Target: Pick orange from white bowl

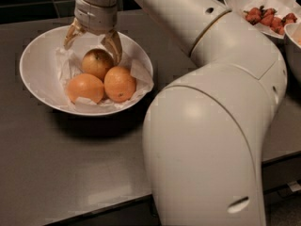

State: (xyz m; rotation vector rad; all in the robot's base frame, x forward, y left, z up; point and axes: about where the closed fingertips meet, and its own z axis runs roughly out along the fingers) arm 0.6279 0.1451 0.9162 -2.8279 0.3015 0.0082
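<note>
The white bowl (pixel 37 74) stands on the dark table at the left, lined with crumpled white paper. In it lie the dull brownish-yellow orange (pixel 96 62) at the back and two brighter oranges (pixel 119 84) in front. My gripper (pixel 91 44) hangs over the back of the bowl, open. Its two tan fingers (pixel 114 45) stand either side of the top of the dull orange, the right one close beside it. The orange still rests in the bowl.
A white bowl of red strawberries (pixel 268 15) stands at the back right, with another bowl's rim (pixel 292 41) at the right edge. My large white arm (pixel 211 126) fills the right half of the view. The table's front edge runs along the bottom.
</note>
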